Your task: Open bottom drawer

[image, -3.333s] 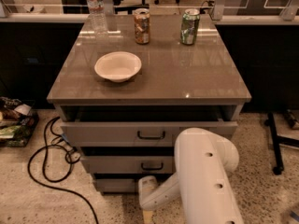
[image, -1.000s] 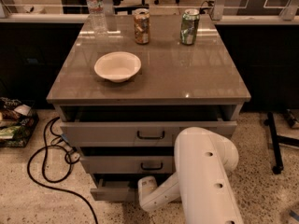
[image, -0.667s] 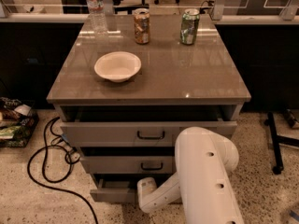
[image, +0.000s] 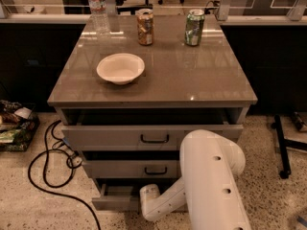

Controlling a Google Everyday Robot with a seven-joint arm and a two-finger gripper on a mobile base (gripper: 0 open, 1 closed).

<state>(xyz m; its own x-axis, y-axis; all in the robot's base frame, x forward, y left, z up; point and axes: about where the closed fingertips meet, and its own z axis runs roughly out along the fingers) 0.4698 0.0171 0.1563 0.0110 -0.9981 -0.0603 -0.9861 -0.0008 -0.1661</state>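
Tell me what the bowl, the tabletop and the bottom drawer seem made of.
Bowl: probably ceramic or plastic, matte cream. Tabletop: glossy laminate or glass, showing reflections. Bottom drawer: likely painted metal, flat grey. Gripper sits low at its front, at the left end of the arm.

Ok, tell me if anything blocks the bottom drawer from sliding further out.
Nothing visible does. The bottom drawer sits partly out with bare floor ahead. The gripper is low at its front, near the centre. A black cable lies on the floor off the left corner, beside the path rather than across it.
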